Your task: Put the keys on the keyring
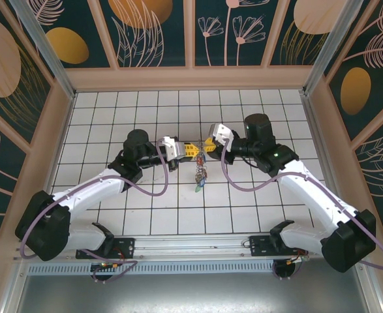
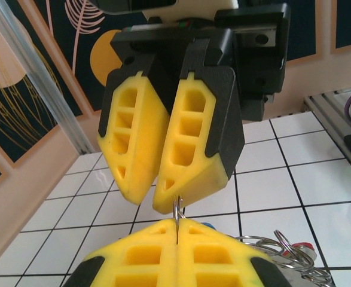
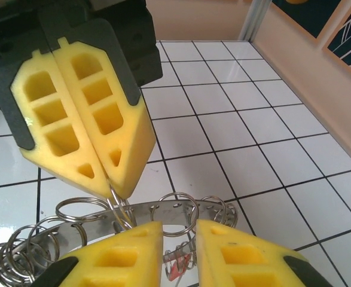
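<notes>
Both grippers meet above the tiled floor in the top view. My left gripper (image 1: 190, 150) (image 2: 177, 230) is shut on a thin wire split ring (image 2: 176, 209) (image 3: 118, 206) that hangs on the keyring (image 3: 145, 210), a flat grey metal band with small holes and several split rings. My right gripper (image 1: 207, 149) (image 3: 180, 230) faces it tip to tip. Its jaws stand a narrow gap apart with nothing between them, right in front of the band. The keys (image 1: 199, 175) dangle below; a red head (image 3: 179, 269) shows through the gap.
White tiled floor (image 1: 113, 117) lies all round, with dark, plant-patterned walls in beige frames (image 1: 191, 78) at the back and sides. More loose split rings (image 2: 283, 251) bunch at the keyring's end. A metal rail (image 1: 191, 244) with both arm bases runs along the near edge.
</notes>
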Controlling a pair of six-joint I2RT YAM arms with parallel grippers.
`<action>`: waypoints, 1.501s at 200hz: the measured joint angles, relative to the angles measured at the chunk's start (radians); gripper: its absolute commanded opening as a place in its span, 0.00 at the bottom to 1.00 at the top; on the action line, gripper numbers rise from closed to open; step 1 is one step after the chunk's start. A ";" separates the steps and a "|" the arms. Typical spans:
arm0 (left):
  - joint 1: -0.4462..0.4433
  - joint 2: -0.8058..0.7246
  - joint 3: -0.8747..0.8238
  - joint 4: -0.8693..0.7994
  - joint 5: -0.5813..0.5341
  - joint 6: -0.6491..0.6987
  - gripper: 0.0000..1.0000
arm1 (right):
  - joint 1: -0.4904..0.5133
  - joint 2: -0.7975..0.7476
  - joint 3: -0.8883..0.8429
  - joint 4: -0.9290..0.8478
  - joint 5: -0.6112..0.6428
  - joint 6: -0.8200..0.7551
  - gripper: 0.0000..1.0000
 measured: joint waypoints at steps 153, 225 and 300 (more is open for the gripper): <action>0.000 0.039 -0.026 0.208 0.055 -0.180 0.00 | 0.023 -0.078 -0.136 0.123 0.032 0.065 0.28; 0.000 0.066 -0.026 0.231 0.077 -0.186 0.00 | 0.018 -0.124 -0.095 0.034 0.049 0.000 0.29; 0.000 0.072 -0.026 0.230 0.092 -0.186 0.00 | 0.018 -0.047 -0.005 -0.072 0.018 -0.076 0.25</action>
